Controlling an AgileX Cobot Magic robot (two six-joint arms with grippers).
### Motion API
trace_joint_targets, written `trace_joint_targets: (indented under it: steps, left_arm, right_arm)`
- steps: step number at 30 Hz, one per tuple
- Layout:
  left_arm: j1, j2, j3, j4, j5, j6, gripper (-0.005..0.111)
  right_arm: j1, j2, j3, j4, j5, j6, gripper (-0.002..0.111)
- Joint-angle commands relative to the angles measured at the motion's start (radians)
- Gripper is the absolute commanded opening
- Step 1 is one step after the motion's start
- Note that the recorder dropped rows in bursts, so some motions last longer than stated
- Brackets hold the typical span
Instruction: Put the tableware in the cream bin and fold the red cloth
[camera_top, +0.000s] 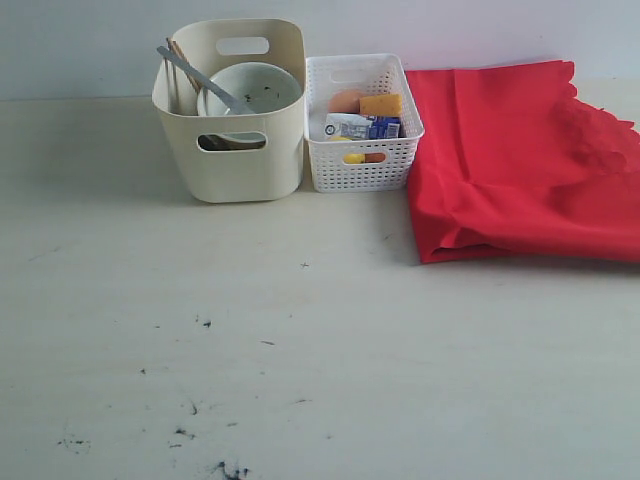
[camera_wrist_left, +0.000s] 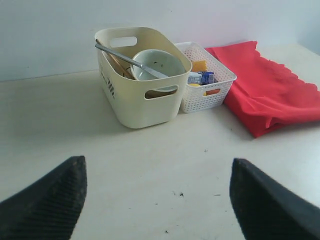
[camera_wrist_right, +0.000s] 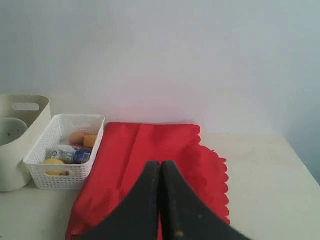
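The cream bin (camera_top: 235, 172) stands at the back left and holds the pale speckled bowl (camera_top: 262, 86), the metal knife (camera_top: 196, 76) leaning across it, and the wooden chopsticks (camera_top: 182, 52) against its left wall. Something brown shows through the front handle cut-out. Cup and spoon are hidden. The red cloth (camera_top: 510, 160) lies folded at the back right, scalloped edge to the right. Neither gripper appears in the exterior view. My left gripper (camera_wrist_left: 156, 162) is open over bare table, well short of the bin (camera_wrist_left: 132, 102). My right gripper (camera_wrist_right: 161, 165) is shut and empty, held high, short of the cloth (camera_wrist_right: 125, 150).
A white lattice basket (camera_top: 362, 170) with food items and a small carton stands between the bin and the cloth, touching both. Dark specks mark the pale table (camera_top: 300, 330) in front. A pale wall rises close behind everything.
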Motion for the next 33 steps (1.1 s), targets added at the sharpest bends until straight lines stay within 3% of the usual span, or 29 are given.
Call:
trace_joint_targets:
  steps: [1,7,13,33]
  left_arm:
    - [0.002,-0.041,-0.008,-0.003,0.005,0.065,0.075]
    - [0.002,-0.048,0.015,0.000,-0.037,0.186,0.075]
    - [0.002,-0.048,0.028,-0.003,-0.077,0.189,0.075]
    - [0.002,-0.048,0.028,-0.003,-0.075,0.189,0.075]
  right_arm:
    - [0.000,-0.032,0.095,-0.002,-0.050,-0.038,0.000]
    - [0.000,-0.034,0.239,0.019,-0.156,-0.038,0.000]
    - [0.000,-0.034,0.349,0.037,-0.313,-0.046,0.000]
    - [0.000,-0.034,0.352,0.089,-0.273,-0.043,0.000]
